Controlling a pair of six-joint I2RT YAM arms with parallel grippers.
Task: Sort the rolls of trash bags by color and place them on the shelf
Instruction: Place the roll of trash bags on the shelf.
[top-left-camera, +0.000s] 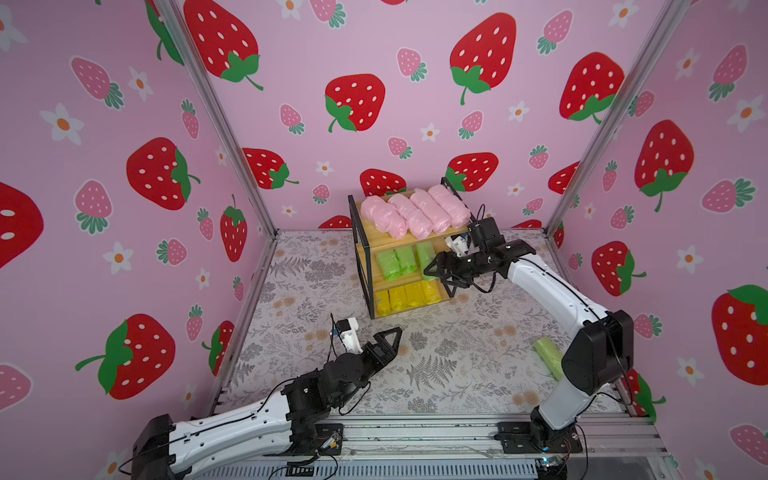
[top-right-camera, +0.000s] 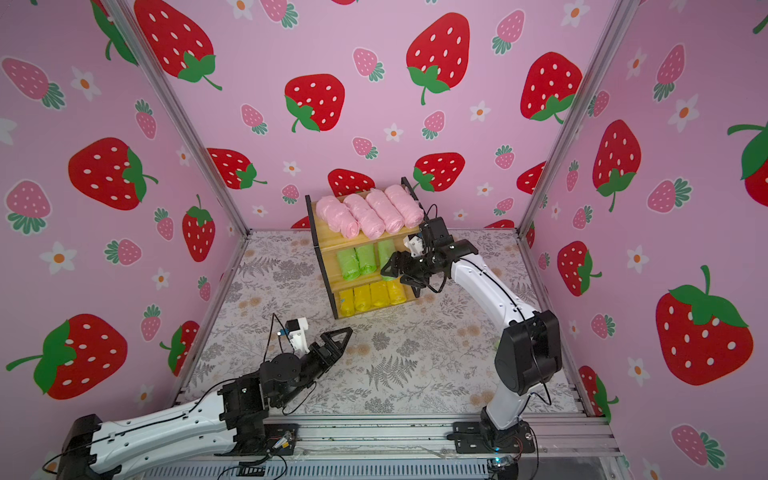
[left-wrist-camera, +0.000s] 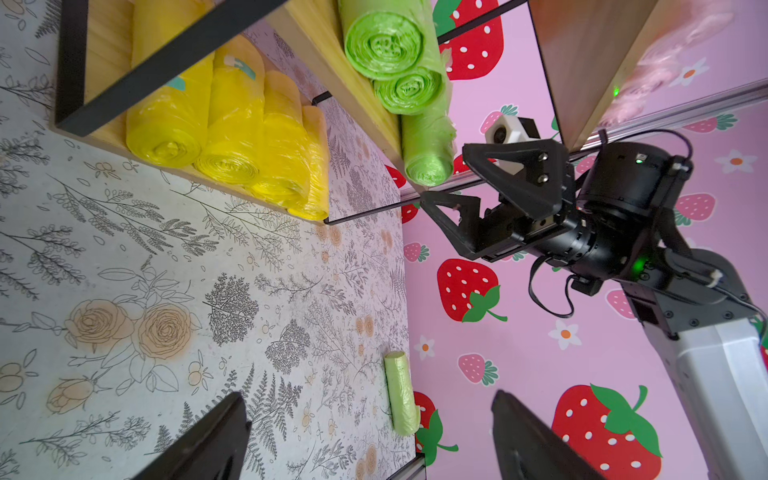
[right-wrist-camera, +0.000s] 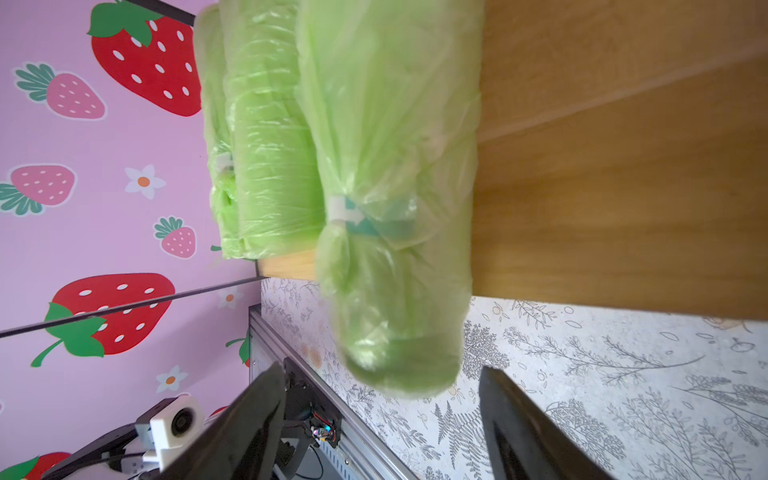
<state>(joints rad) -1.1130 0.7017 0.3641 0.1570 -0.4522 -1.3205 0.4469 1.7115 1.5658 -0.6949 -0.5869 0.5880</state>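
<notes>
The right pincer is spread wide. A light green roll lies just ahead of it on the middle board of the shelf, its overhanging end reaching in between the tips. It would probably be best to nudge the roll deeper, then back straight out without snagging the crinkly wrap.

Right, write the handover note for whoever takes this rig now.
Left gripper: open, empty, over the table.
Right gripper: open at the shelf, by the third green roll on the middle tier; it overhangs the front edge.
Done: four pink rolls top, three green rolls middle, four yellow rolls bottom.
Remaining: last green roll, on the table beside the right arm.
</notes>
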